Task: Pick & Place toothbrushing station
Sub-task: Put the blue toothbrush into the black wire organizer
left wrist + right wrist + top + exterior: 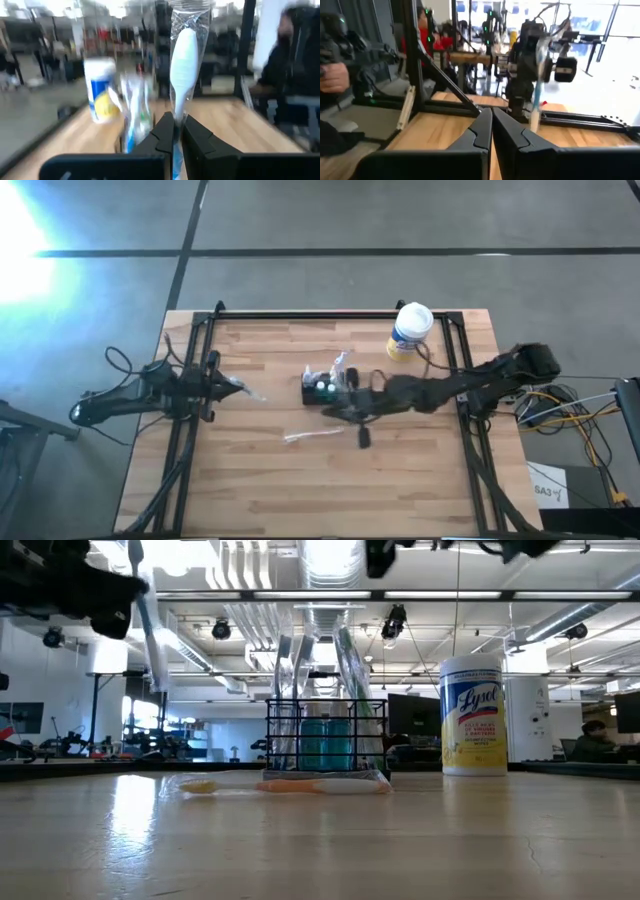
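Note:
The toothbrushing station [322,388], a small black wire caddy, stands on the middle of the table; wrapped brushes and teal items stand in it [325,740]. My left gripper [228,387] is at the table's left edge, shut on a white toothbrush in a clear wrapper [182,75]. My right gripper [338,408] reaches in from the right, above the table beside the caddy's near side. It is shut with nothing between its fingers [492,117]. Another wrapped toothbrush [285,785] lies flat on the table in front of the caddy. My left gripper pinches the wrapped toothbrush between its two fingers around its middle [177,132]. The fingers come level from the table's left. The rest of the brush [250,393] sticks out above and below the fingertips, clear of the table.
A white-and-yellow Lysol tub [410,330] stands at the far right of the table [400,480]. Black frame rails [330,315] run along the far edge and both sides. People show in the room beyond the table.

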